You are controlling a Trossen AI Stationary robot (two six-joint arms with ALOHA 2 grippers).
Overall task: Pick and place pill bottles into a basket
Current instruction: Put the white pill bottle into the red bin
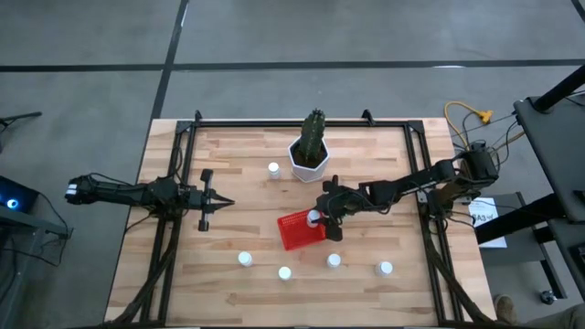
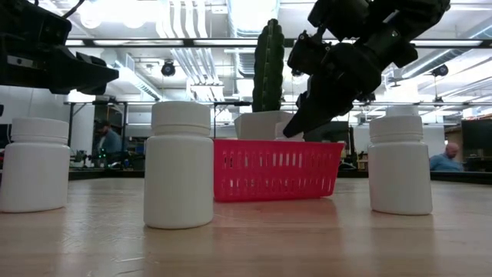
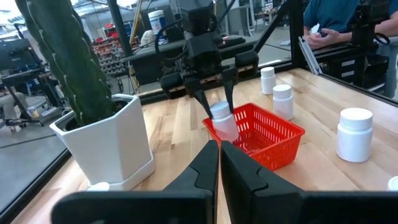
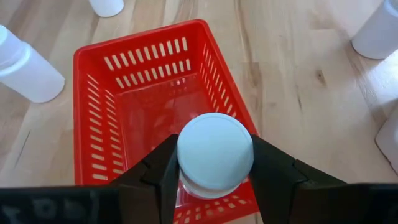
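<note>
A red basket sits mid-counter. The right tool hangs just above the basket, clamped on a white bottle by its cap end; the basket looks empty beneath. This appears to be the placing step: next, lower the bottle inside the walls and let go. The left tool waits well to the basket's left, pinched closed, holding nothing. Six bottles in all: one held, four in front of the basket, one behind it near the single cactus pot.

Bright, even overhead light; ceiling lamps glare; soft shadows, backgrounds blurred.
</note>
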